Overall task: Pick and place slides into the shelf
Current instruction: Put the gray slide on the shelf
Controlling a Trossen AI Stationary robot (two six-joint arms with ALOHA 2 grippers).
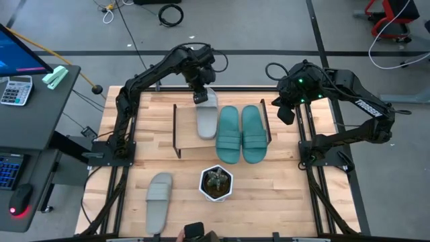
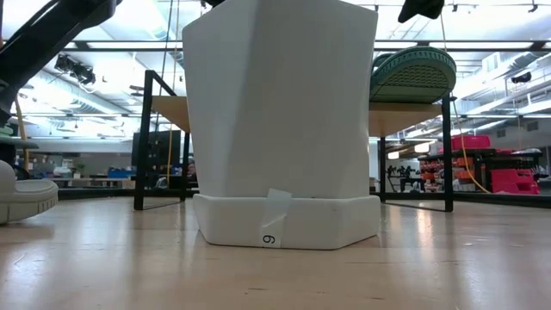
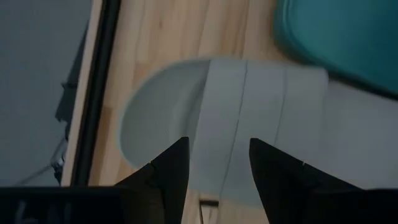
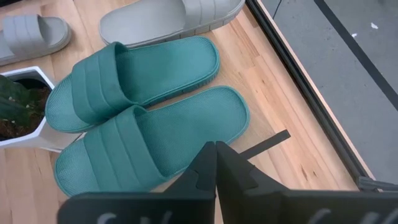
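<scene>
The shelf (image 1: 180, 128) stands mid-table with three slides lying flat on its board: a light grey one (image 1: 207, 119) at its left and two teal ones (image 1: 228, 134) (image 1: 252, 133) beside it. The second grey slide (image 1: 158, 200) lies on the table near the front left. My left gripper (image 1: 200, 95) hangs open over the far end of the grey slide on the shelf. In the left wrist view its fingers stand either side of the strap (image 3: 249, 99), above it. My right gripper (image 1: 285, 111) is shut and holds nothing, raised beyond the shelf's right end.
A white hexagonal pot with a plant (image 1: 216, 183) stands in front of the shelf and fills the low view (image 2: 280, 129). A desk with a calculator (image 1: 17, 89) lies beyond the table's left edge. Bare tabletop (image 1: 282, 195) shows at the near right.
</scene>
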